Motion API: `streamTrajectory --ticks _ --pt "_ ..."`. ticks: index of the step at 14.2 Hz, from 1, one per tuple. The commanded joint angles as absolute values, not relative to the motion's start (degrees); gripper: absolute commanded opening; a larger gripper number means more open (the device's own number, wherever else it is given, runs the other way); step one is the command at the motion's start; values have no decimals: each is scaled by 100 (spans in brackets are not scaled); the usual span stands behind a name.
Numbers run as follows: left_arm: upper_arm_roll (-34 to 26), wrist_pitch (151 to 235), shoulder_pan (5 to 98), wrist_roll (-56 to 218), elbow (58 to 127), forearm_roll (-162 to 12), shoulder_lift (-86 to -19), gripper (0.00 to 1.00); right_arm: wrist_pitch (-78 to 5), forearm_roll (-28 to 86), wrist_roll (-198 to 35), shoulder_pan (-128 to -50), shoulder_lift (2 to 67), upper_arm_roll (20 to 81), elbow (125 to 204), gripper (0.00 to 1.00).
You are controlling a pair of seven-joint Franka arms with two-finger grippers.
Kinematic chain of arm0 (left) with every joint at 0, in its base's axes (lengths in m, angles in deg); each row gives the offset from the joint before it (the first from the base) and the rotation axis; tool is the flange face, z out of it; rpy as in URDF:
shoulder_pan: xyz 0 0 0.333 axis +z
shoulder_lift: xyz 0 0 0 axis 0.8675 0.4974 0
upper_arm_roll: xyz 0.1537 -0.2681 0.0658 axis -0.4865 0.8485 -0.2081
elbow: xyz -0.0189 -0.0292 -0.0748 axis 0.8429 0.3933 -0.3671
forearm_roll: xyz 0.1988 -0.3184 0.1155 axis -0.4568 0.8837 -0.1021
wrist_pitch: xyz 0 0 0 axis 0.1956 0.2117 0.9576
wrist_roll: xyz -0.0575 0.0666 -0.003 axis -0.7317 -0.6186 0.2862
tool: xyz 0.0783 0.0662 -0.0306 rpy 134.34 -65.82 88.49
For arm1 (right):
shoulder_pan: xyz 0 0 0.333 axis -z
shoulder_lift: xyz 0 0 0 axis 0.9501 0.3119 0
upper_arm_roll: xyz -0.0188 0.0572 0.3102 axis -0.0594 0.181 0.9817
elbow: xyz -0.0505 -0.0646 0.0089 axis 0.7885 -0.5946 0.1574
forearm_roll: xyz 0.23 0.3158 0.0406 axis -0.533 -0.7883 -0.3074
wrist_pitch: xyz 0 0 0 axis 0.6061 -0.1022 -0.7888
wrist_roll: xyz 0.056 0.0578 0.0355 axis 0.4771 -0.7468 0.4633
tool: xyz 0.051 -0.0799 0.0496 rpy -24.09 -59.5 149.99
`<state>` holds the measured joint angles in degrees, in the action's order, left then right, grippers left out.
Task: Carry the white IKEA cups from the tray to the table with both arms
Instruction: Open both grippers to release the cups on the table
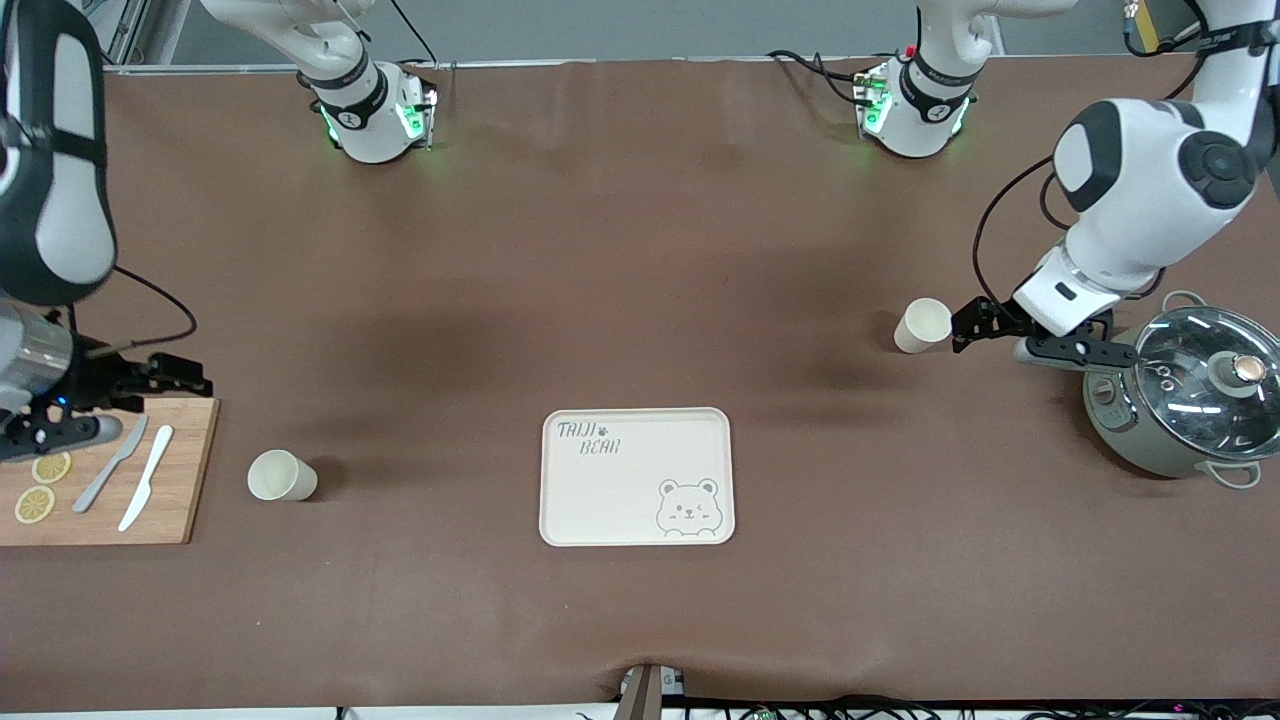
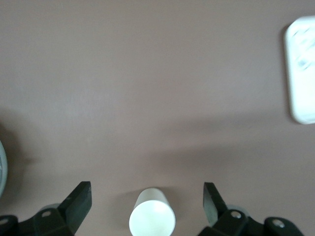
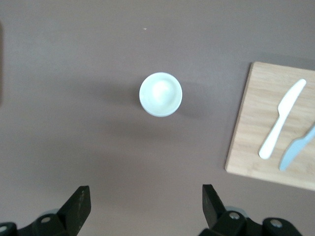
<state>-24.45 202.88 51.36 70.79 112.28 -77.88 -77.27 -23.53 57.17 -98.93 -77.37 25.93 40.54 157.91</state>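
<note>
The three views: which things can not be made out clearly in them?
- Front view: right end effector is partly hidden by its own arm above the cutting board.
- Left wrist view: the tray is blurred and cut off by the edge; its drawing is unreadable.
- Left wrist view: the cup is cut off at the frame edge between the open fingers of the left end effector.
- Front view: the pot contents are hidden under its lid.

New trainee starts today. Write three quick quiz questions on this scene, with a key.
1. True or false: the left claw is shut on a cup.
2. What lies on the cutting board under the right claw?
3. The bear tray holds: A) both cups B) one cup C) nothing.

Key: 1. False; it is open beside the cup near the pot. 2. Two knives, lemon slices. 3. C.
</note>
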Motion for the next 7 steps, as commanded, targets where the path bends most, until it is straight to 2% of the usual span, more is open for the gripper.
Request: streamTrajectory --ticks 1,5,7 --pt "-2398 19225 5051 7212 9775 -7677 -7167 100 -1961 6145 -9663 -7745 1935 4075 15993 100" --pt "-2415 17879 5033 8020 8042 -7712 -6701 100 -1687 6340 -9110 -7762 1285 4110 16194 100" --pt "-2450 17264 5112 8003 7469 -7721 -6656 100 -1425 6349 -8750 -7911 977 4119 16283 100"
